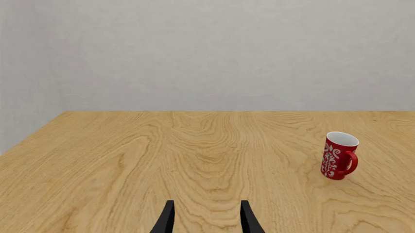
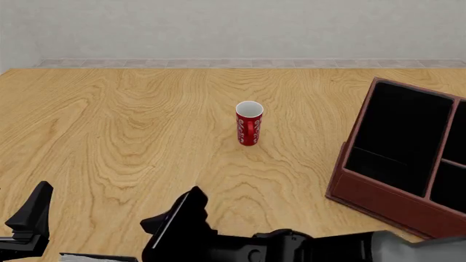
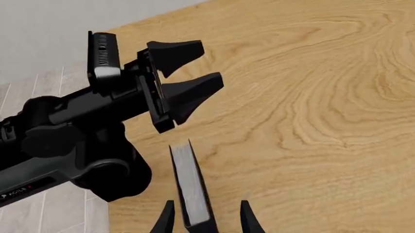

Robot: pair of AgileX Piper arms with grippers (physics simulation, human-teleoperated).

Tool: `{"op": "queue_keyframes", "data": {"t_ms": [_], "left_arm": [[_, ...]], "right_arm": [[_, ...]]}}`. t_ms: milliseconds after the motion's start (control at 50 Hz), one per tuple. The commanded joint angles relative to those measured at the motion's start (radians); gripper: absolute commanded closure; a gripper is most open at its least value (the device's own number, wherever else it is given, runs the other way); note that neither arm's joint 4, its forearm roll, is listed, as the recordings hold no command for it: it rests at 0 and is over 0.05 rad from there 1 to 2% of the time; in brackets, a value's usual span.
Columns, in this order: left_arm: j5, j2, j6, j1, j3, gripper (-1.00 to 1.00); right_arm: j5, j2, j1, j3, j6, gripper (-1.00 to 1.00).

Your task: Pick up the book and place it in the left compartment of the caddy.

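Here, on a wood-grain table [image 2: 109, 125], the left gripper [image 2: 29, 210] sits at the near left edge, its fingers spread with bare wood between them. Beside it, the right gripper [image 3: 206, 218] straddles the book [image 3: 189, 182], a thin dark slab with pale page edges standing upright between its fingers; whether they press it cannot be told. At centre stands a red mug [image 2: 248, 123] with white scrollwork, nothing visible inside. Far right, the reddish-brown caddy [image 2: 378, 202] lies tilted, its black-lined left compartment [image 2: 400, 136] holding nothing, a divider separating narrower bays.
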Motion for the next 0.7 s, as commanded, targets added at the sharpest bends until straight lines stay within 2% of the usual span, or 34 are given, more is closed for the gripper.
{"op": "queue_keyframes", "data": {"t_ms": [20,700], "left_arm": [[0.0,0.0,0.0,0.0,0.0,-1.0],[0.0,0.0,0.0,0.0,0.0,-1.0]], "right_arm": [[-0.03,0.035,0.006,0.011,0.019,-1.0],[-0.056,0.115,0.02,0.009,0.043,-1.0]]}}
